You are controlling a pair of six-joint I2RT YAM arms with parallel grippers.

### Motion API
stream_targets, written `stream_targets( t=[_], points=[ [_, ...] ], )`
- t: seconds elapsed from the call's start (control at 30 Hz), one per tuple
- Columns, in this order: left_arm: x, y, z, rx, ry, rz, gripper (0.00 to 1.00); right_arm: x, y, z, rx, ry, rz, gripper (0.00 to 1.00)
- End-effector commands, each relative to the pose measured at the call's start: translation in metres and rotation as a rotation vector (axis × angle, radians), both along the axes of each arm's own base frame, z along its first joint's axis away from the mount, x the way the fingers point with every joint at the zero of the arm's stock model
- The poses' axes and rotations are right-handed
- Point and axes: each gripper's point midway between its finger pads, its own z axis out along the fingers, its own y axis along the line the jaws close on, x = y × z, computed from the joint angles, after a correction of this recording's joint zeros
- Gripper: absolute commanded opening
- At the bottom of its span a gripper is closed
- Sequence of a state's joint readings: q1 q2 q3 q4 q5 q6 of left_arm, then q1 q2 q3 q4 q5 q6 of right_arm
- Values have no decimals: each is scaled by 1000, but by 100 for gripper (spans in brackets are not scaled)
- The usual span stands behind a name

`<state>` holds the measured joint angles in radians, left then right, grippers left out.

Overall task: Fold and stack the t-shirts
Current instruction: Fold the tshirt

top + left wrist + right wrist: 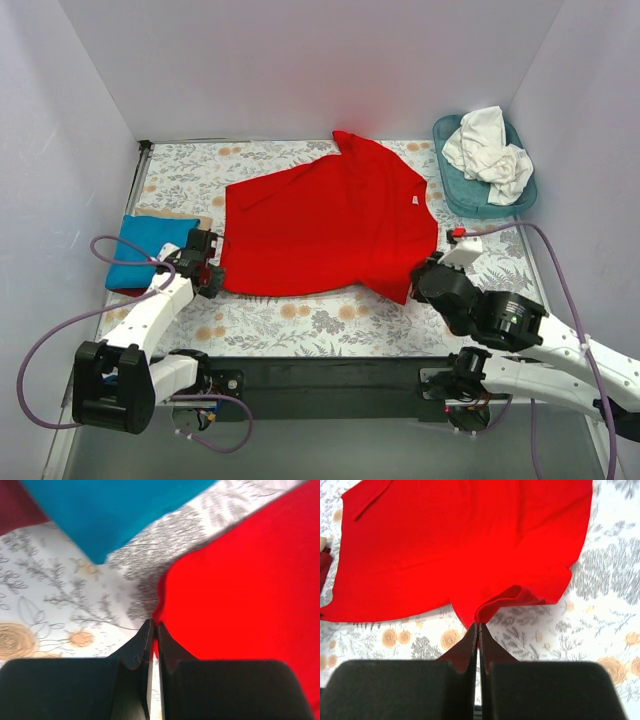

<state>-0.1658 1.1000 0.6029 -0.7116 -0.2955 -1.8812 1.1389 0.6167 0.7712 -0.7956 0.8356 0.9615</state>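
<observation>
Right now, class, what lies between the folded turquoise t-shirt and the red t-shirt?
A bare strip of floral table cloth, seen in the left wrist view between turquoise t-shirt and red t-shirt; the left gripper pinches the red edge there.

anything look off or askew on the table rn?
Nothing spilled or damaged. The red t-shirt lies skewed on the table cloth, its near-right corner bunched into a ridge at the shut right gripper; the left gripper pinches the near-left corner. White t-shirts sit crumpled in the teal basket.
</observation>
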Motion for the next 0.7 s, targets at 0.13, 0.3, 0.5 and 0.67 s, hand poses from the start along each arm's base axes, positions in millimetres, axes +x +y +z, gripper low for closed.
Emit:
stream_targets(
  t=[0.13,0.3,0.5,0.67],
  points=[
    [44,-3,22,17,-31,-2,0,64,23,50,-128,-110,39,1],
    [72,-9,34,8,-51,-9,0,108,27,47,-64,-70,94,1],
    [93,-12,33,17,-26,-17,0,148,26,46,-59,-43,120,1],
    [117,-9,39,26,-20,-8,0,177,24,43,-44,-27,113,1]
  ],
)
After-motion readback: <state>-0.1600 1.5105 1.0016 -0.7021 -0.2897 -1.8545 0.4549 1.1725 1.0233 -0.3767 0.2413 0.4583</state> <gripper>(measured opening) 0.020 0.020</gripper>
